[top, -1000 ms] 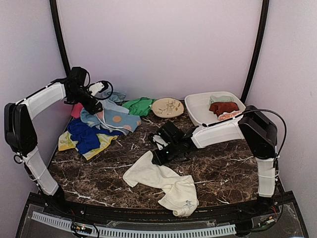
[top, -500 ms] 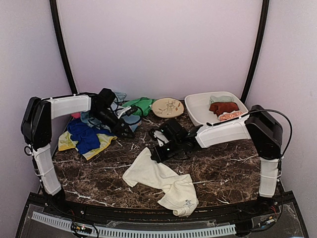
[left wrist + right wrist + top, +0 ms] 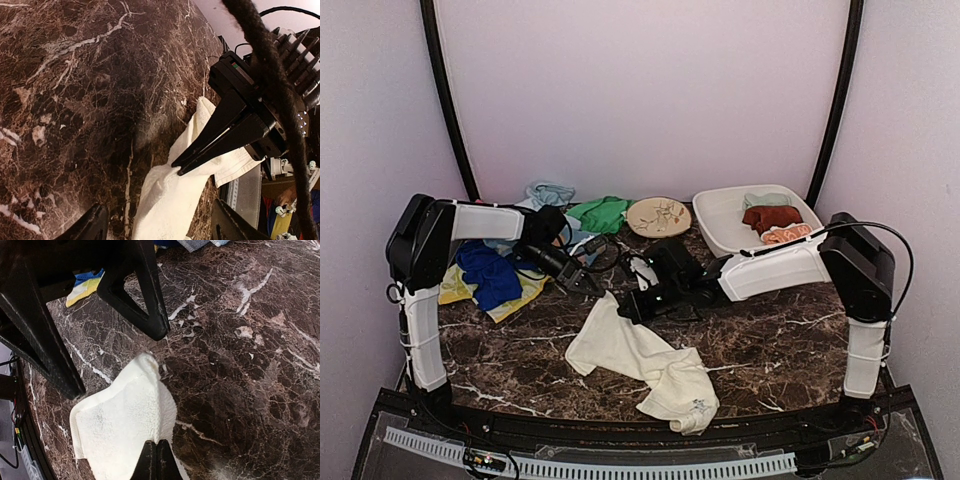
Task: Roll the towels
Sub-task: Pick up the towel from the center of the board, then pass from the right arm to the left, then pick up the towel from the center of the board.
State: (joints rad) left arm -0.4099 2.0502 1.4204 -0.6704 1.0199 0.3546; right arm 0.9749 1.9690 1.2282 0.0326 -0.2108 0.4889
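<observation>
A white towel [image 3: 632, 352] lies crumpled at the front middle of the marble table. My right gripper [image 3: 623, 308] is shut on its far edge, and the pinch on the white towel [image 3: 120, 425] shows at the right gripper [image 3: 156, 450]. My left gripper [image 3: 584, 283] hovers open just left of that corner. In the left wrist view the white towel [image 3: 170, 205] lies between the spread fingers of the left gripper [image 3: 162, 227] without touching them. More towels lie at the back left: blue [image 3: 488, 272], yellow [image 3: 526, 290], green [image 3: 600, 212] and light blue [image 3: 550, 192].
A white tub [image 3: 718, 228] at the back right holds a dark red towel [image 3: 770, 215] and an orange patterned one [image 3: 786, 233]. A round cream plate [image 3: 658, 216] sits beside it. The two grippers are close together over the towel's far corner.
My left arm has swung from the towel pile at the back left to the white towel's far corner. My right gripper has closed on the towel's edge.
</observation>
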